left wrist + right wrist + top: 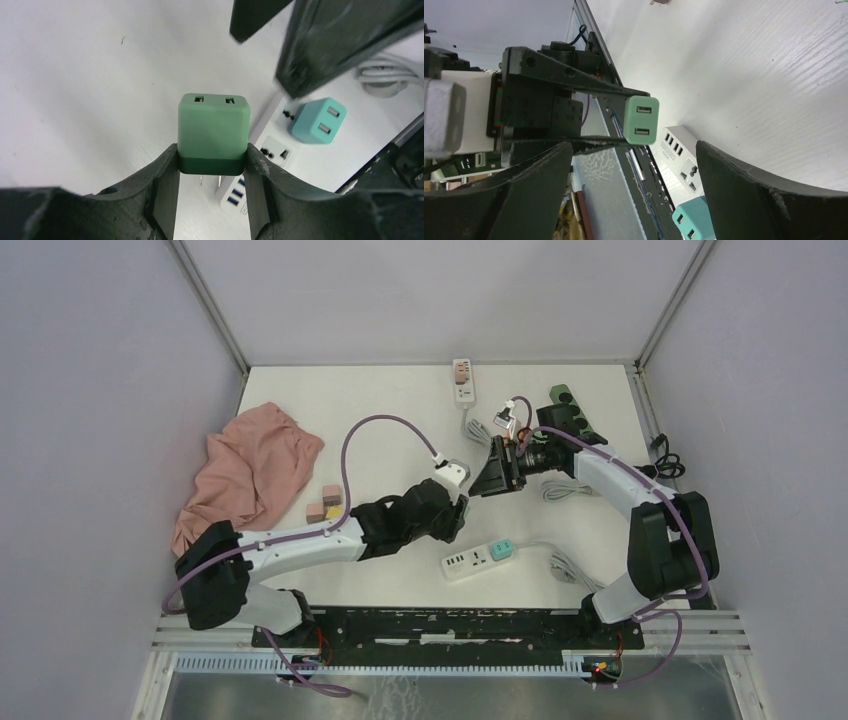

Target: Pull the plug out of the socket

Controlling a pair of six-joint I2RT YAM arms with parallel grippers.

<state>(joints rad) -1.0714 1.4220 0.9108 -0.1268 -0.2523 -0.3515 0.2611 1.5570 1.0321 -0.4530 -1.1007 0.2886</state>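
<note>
Your left claw [212, 167] was closed partway on the green plug [214, 127], pinching its darker base between both fingers. The two prongs were bare below and the slotted face pointed away. The plug hung clear above the surface [330, 400], out of any socket. Your right claw [633, 150] stood wide open and empty, just beside the left one and facing the plug. Nearer the arm bases, a white strip [470, 561] lay on the surface with a teal plug [502, 550] seated in it.
</note>
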